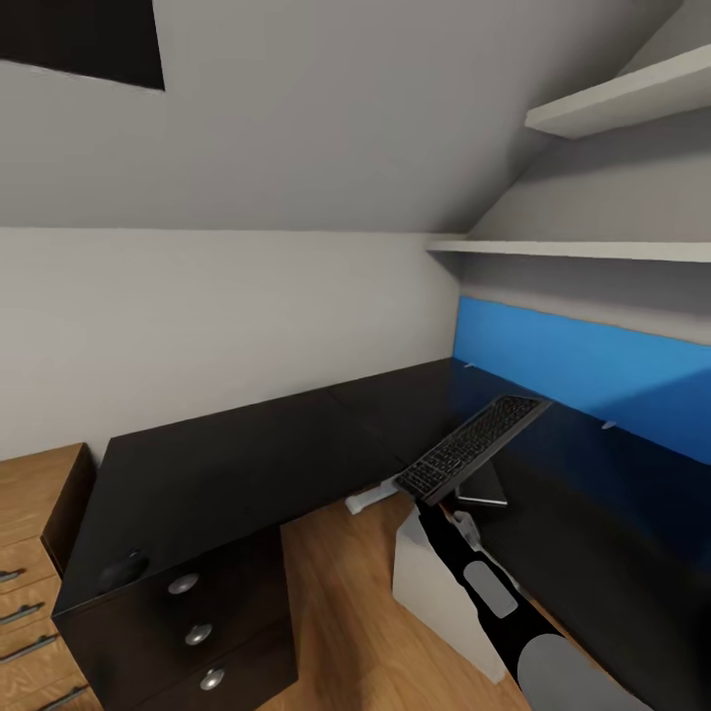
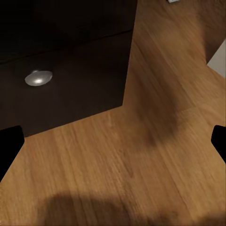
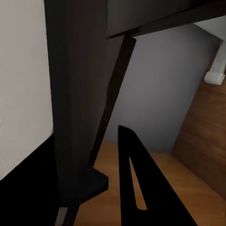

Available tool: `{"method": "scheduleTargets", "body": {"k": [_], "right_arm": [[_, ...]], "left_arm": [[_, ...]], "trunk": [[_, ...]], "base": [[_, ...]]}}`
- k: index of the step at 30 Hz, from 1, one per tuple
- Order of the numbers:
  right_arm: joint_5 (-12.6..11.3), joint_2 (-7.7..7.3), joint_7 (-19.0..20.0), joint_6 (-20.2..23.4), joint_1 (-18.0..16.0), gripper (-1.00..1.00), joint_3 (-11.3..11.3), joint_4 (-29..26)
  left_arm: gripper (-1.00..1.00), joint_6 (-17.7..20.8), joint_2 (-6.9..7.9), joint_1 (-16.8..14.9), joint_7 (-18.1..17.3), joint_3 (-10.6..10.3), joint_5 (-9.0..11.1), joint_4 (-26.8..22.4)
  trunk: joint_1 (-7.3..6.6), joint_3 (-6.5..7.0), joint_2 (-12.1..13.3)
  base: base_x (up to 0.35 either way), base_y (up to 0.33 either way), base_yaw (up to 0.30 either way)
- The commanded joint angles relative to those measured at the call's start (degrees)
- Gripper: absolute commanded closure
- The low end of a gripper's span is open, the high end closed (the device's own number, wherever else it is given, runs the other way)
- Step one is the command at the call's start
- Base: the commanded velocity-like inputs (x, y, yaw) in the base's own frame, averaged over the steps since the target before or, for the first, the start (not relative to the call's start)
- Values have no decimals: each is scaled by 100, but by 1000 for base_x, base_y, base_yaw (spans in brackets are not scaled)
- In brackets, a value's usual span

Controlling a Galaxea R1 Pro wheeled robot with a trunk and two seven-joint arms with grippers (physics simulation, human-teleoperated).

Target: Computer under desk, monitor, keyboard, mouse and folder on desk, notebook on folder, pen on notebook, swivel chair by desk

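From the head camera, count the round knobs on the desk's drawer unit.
3 knobs, stacked down the drawer unit front: top, middle, bottom. Any lower ones would be cut off by the frame.

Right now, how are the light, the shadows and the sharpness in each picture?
Head view: even light, the black desk sharp, the blue wall panel mirrored faintly in its top near the keyboard. Left wrist view: soft, slightly blurred, broad dark shadows on the wooden floor, a glint on the drawer knob. Right wrist view: dim, the near dark shapes are mere silhouettes.
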Motion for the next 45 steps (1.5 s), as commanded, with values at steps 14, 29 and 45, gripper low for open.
{"method": "scheduleTargets", "body": {"k": [14,29,45], "right_arm": [[-42,17,574,204,-3,100,454,-85],[-42,-18,2352,1297,20,100,1846,-212],[-74,-176,2683,1596,57,100,1863,-174]], "left_arm": [[-100,-21,-31,-6,34,-43,63,2],[-100,-17,-31,-6,34,-35,66,2],[-100,-12,-23,-6,34,-34,72,10]], "trunk": [[-133,102,239],[-133,102,239],[-133,102,239]], "base": [[0,0,0],[0,0,0],[-3,-5,0]]}}
